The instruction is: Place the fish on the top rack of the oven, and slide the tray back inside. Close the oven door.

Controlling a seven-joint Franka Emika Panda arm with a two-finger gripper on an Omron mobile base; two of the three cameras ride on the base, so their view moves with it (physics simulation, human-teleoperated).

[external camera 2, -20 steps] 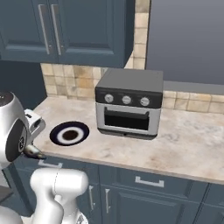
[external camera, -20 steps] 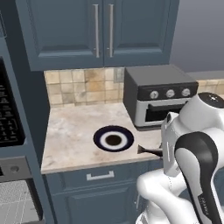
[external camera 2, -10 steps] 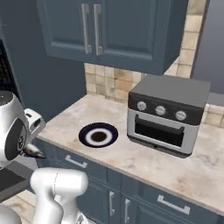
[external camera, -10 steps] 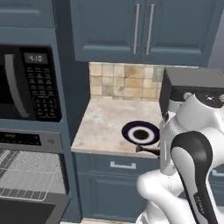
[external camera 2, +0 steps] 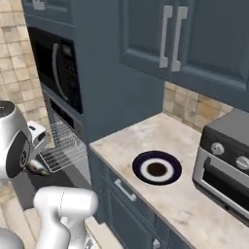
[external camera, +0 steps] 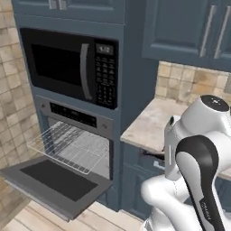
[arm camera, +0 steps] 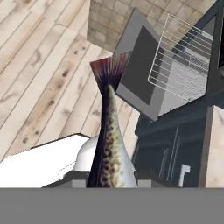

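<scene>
Starting at the far left of the left base view, I have the oven door dropped flat and the top rack drawn out over it, its wire grid bare. I read that layout as ready for loading: with the rack out past the oven front, I can lower something onto it from above instead of reaching into the cavity. The microwave sits directly above the oven.

Further right is the counter with the plate on it, nothing on the plate, and the toaster oven just beyond. All of that lies well to the right of my tool.

In the hand view the fish runs straight out from the bottom edge, tail fin farthest from me, body spotted and pale along one side. My gripper is clamped on the fish near its head end; the fingertips themselves are visible on either side of the body, and the jaws are well apart around it. Holding it by one end leaves the length free to be laid flat across the wires. From the tool, the rack and door lie ahead and off to the upper right, well apart from the fish, so I judge the carry is only partway done.
</scene>
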